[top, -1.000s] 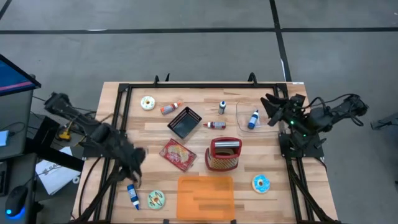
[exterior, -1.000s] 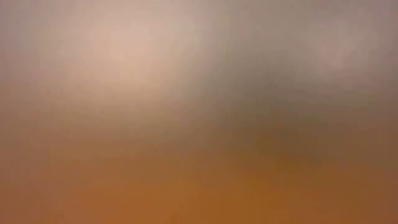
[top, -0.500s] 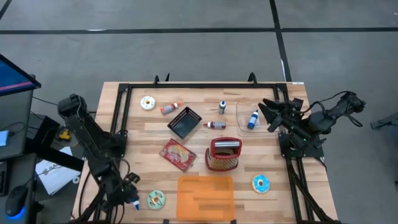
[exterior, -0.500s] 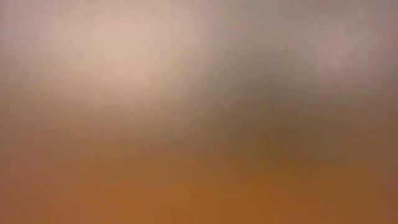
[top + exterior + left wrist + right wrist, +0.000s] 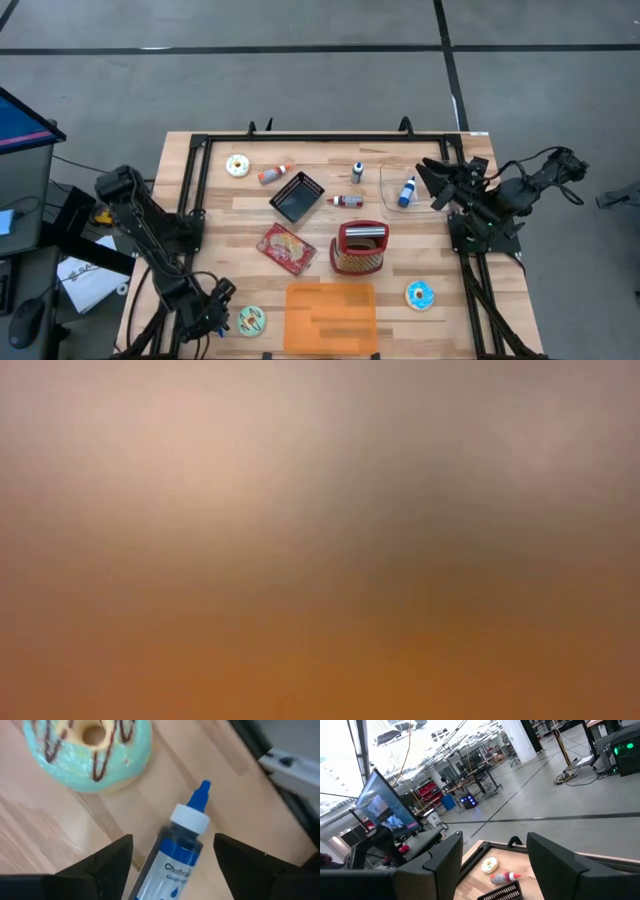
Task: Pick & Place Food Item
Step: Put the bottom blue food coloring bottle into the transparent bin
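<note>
Approach step judged in hand; the left gripper (image 5: 172,865) is poised over the blue bottle (image 5: 177,852), fingers spread wide either side, nothing held; closing on the body is called for next; the right gripper (image 5: 437,180) is parked apart, far across from the bottle; the left wrist view shows the bottle lying just beside the teal donut (image 5: 90,750); the low view gives only blur.

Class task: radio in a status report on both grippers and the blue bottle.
Left gripper open, straddling blue bottle, mint doughnut just beyond. Right gripper open, raised at table's far right. Nothing blocking.
</note>
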Action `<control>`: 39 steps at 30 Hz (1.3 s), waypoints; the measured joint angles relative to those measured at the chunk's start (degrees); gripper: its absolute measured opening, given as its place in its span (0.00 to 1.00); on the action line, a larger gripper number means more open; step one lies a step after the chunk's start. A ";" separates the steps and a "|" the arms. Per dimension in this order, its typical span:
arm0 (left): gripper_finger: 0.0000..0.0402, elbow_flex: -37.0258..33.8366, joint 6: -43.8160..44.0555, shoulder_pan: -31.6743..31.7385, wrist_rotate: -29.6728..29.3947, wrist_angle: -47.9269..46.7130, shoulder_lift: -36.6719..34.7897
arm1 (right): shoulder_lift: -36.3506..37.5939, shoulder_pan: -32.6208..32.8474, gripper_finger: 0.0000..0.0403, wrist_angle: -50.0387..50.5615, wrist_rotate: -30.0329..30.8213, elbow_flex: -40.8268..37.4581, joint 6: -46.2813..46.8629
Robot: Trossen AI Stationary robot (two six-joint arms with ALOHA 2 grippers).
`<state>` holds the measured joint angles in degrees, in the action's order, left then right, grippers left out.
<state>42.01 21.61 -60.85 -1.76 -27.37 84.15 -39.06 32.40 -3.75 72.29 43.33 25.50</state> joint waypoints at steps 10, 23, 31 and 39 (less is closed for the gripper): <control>0.59 -4.41 8.40 -0.71 -3.97 2.49 2.09 | -0.89 0.17 0.53 -0.16 -0.15 0.00 1.10; 0.28 -5.78 14.83 6.53 -16.27 -2.38 -10.12 | -5.60 0.20 0.53 -4.56 -1.31 -0.02 1.45; 0.35 -5.19 4.49 21.69 -23.79 -1.93 -25.69 | -9.89 0.09 0.53 -7.52 -3.69 4.45 -3.62; 0.33 0.20 -18.99 46.90 -24.75 21.68 -32.23 | -14.08 -4.21 0.53 -3.44 -10.25 15.62 -10.52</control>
<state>42.21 2.62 -13.95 -26.51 -5.69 51.91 -53.14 28.19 -7.19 62.04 58.95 14.97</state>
